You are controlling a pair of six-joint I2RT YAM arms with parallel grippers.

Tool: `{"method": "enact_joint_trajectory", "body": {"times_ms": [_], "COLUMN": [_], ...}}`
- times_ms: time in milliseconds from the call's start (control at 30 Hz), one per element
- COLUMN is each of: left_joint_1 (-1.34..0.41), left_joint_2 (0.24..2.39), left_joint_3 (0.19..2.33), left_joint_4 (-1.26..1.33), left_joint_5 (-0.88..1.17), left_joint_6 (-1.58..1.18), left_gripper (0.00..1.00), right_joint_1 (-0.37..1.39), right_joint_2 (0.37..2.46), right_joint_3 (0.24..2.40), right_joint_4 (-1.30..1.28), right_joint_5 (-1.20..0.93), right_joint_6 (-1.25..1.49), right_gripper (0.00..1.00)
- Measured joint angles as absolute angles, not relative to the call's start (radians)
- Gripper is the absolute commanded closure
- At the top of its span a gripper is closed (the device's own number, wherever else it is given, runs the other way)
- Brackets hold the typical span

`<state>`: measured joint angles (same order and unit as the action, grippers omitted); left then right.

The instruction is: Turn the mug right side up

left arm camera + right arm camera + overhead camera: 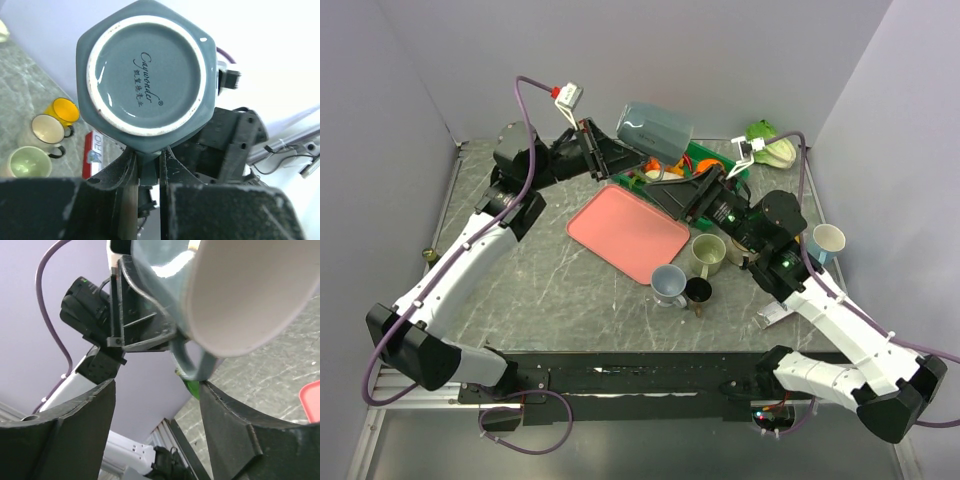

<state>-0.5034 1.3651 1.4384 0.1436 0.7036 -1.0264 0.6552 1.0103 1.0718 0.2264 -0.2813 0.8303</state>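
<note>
The grey-blue mug is being held in the air above the back of the counter, tipped roughly onto its side. Its stamped base is being shown to the left wrist camera and its white mouth to the right one, so it is not yet being carried upright. It is being pinched by the left fingers, which are drawn almost together on a narrow part at the mug's lower edge. Whether that part is the wall or the root of the handle cannot be told. The right fingers are being presented just beneath, spread wide and gripping nothing, with the handle and rim hanging between and above their tips, apart from both. A handover or a two-armed turn is being set up, by the look of it, and that is where trouble is being invited. The glaze is glossy and the left grip is small and off to one side, so if the mug is rotated or nudged by a rising right finger it could be swung or slipped out. If the left fingers are opened before the right ones are properly seated on the rim or handle, the mug is being risked on a fall toward the pink tray and the cups standing below. A clash between the two sets of fingers is also being risked, so close are they being worked.
</note>
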Motion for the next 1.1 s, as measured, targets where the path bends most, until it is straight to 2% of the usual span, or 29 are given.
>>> {"method": "enact_joint_trajectory", "body": {"times_ms": [333,533,700,1000,1067,1100], "left_joint_1": [-0.51,-0.51,-0.51,-0.507,-0.506,-0.506], "left_joint_2": [1.365,1.365,1.365,1.36,1.359,1.358], "left_joint_3": [1.438,1.437,1.419,1.336,1.313,1.306], "left_joint_4": [0.206,0.237,0.283,0.435,0.476,0.485], "left_joint_5": [0.765,0.776,0.789,0.768,0.764,0.763], "left_joint_6": [-1.105,-1.131,-1.155,-1.184,-1.196,-1.202], "left_gripper": [0.99,0.99,0.99,0.99,0.99,0.99], "right_joint_1": [0.654,0.65,0.647,0.64,0.638,0.636], "right_joint_2": [1.021,1.032,1.045,1.08,1.081,1.081], "right_joint_3": [1.05,1.05,1.05,1.031,1.018,1.011], "right_joint_4": [0.343,0.358,0.366,0.433,0.455,0.467], "right_joint_5": [-0.234,-0.222,-0.22,-0.214,-0.215,-0.216], "right_joint_6": [0.859,0.864,0.886,0.994,1.013,1.023], "right_gripper": [0.29,0.42,0.48,0.75,0.95,1.0]}}
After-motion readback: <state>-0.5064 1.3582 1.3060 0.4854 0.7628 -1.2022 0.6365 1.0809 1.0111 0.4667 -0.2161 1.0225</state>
